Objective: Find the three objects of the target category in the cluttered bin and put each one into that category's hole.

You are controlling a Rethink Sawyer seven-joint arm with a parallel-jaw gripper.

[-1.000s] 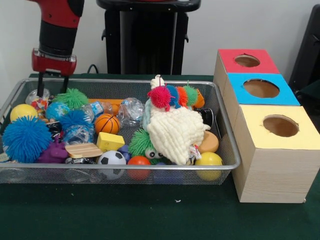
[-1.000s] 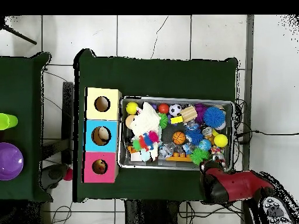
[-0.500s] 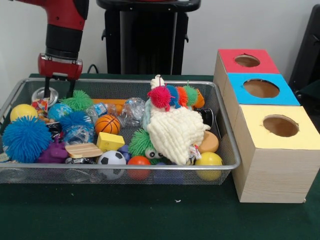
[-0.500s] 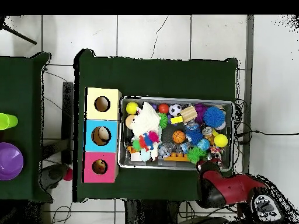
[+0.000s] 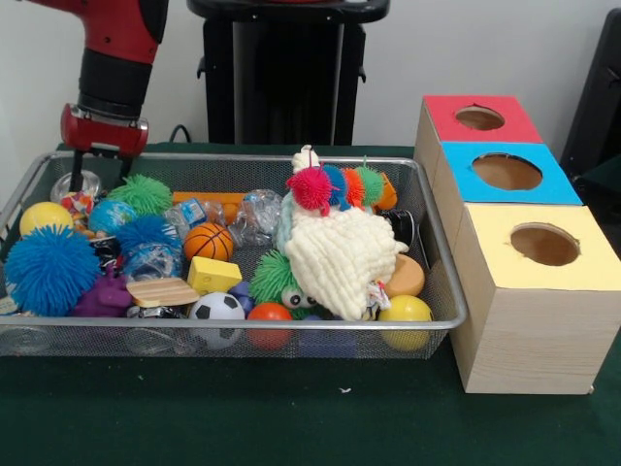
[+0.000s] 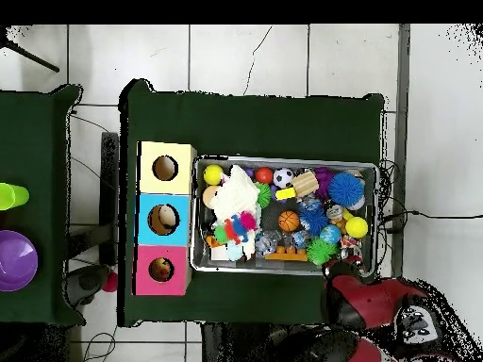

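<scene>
My claw (image 5: pixel 97 173) hangs at the upper left of the front view, over the far left corner of the wire-mesh bin (image 5: pixel 441 291). Its two thin black prongs stand apart with nothing between them, so it is spread and empty, tips dipping just in front of a clear round container (image 5: pixel 78 186) and beside a green spiky ball (image 5: pixel 142 192).

I judge the work barely begun: I cannot say which category is the target, and the bin is still packed. From overhead, something pale lies inside the blue box's hole (image 6: pixel 163 220) and a small thing shows in the red box's hole (image 6: pixel 160 270); the yellow box's hole (image 6: pixel 165 169) looks empty. What those items are I cannot tell.

The contents are mixed. A big blue ball (image 5: pixel 49 269) bristles with soft rubbery spikes at lower left. A small basketball (image 5: pixel 208 240) and soccer ball (image 5: pixel 216 309) look smooth and firm. A yellow block (image 5: pixel 214 275) is hard-edged, next to a flat wooden piece (image 5: pixel 162 291). A cream knitted toy (image 5: pixel 340 257) sits bulky and floppy at centre, topped by a row of fuzzy pom-poms (image 5: pixel 335 186).
</scene>
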